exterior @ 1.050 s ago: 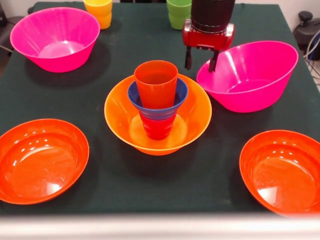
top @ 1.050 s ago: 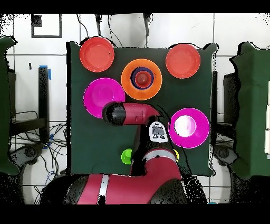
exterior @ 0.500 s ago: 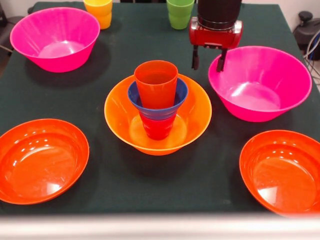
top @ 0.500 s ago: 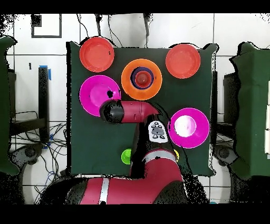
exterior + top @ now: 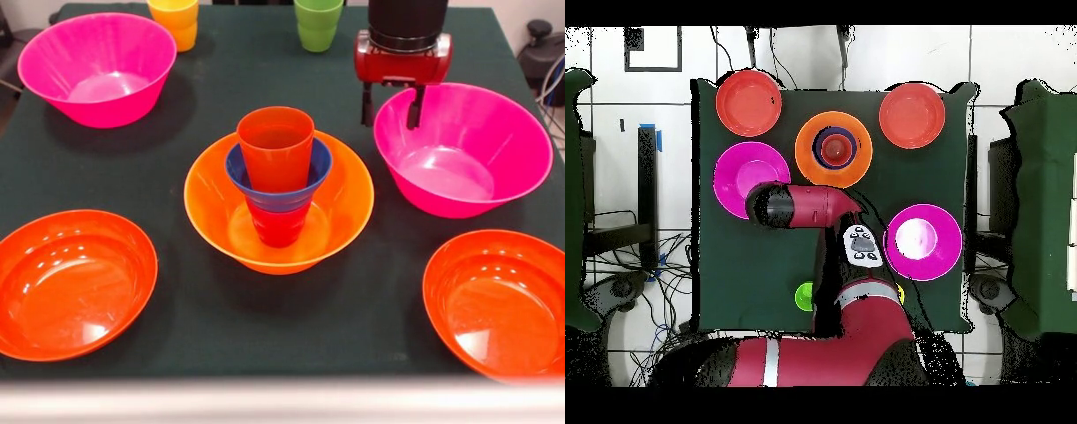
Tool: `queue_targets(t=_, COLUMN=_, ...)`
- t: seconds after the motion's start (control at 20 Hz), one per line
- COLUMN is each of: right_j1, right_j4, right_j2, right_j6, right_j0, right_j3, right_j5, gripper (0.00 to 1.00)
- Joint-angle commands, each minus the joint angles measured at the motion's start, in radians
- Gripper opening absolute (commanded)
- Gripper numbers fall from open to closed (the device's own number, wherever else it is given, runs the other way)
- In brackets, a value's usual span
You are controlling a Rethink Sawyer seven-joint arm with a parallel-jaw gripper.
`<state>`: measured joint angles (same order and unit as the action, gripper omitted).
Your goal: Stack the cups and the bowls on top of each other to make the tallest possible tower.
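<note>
Tower (glossy): orange bowl, red cup, blue bowl, orange cup.

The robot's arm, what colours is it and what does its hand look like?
The arm is glossy red with black parts and a white label with dark marks near its elbow. The gripper has a boxy red body under a black cylinder, with two thin black fingers.

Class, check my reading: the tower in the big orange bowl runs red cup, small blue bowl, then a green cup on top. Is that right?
Not quite. The top piece is an orange cup, not green; the front view shows it. The green cup stands apart at the table's edge. The rest holds.
</note>
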<state>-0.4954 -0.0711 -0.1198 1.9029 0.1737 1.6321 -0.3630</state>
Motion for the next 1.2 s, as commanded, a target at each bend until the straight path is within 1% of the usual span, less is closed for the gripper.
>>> queue_targets(t=0.05, right_j1=0.018, right_j4=0.015, right_j2=-0.170, right_j6=0.050, right_j0=0.050, right_j3=0.010, right_j5=0.052, gripper=1.00)
queue_targets(t=0.25, right_j1=-0.017, right_j4=-0.004, right_j2=-0.230, right_j6=0.018, right_j0=0.114, right_j3=0.067, right_j5=0.053, gripper=1.00)
queue_targets(t=0.5, right_j1=-0.043, right_j4=-0.030, right_j2=-0.290, right_j6=-0.005, right_j0=0.178, right_j3=0.120, right_j5=0.054, gripper=1.00)
queue_targets(t=0.6, right_j1=-0.067, right_j4=-0.040, right_j2=-0.321, right_j6=-0.011, right_j0=0.211, right_j3=0.163, right_j5=0.058, gripper=1.00)
queue_targets(t=0.7, right_j1=-0.070, right_j4=-0.044, right_j2=-0.338, right_j6=-0.010, right_j0=0.227, right_j3=0.166, right_j5=0.057, gripper=1.00)
queue_targets(t=0.8, right_j1=-0.061, right_j4=-0.055, right_j2=-0.336, right_j6=-0.003, right_j0=0.225, right_j3=0.159, right_j5=0.066, gripper=1.00)
queue_targets(t=0.9, right_j1=-0.032, right_j4=-0.071, right_j2=-0.328, right_j6=-0.001, right_j0=0.218, right_j3=0.134, right_j5=0.086, gripper=1.00)
queue_targets(t=1.2, right_j1=0.007, right_j4=-0.097, right_j2=-0.317, right_j6=0.016, right_j0=0.202, right_j3=0.118, right_j5=0.153, gripper=1.00)
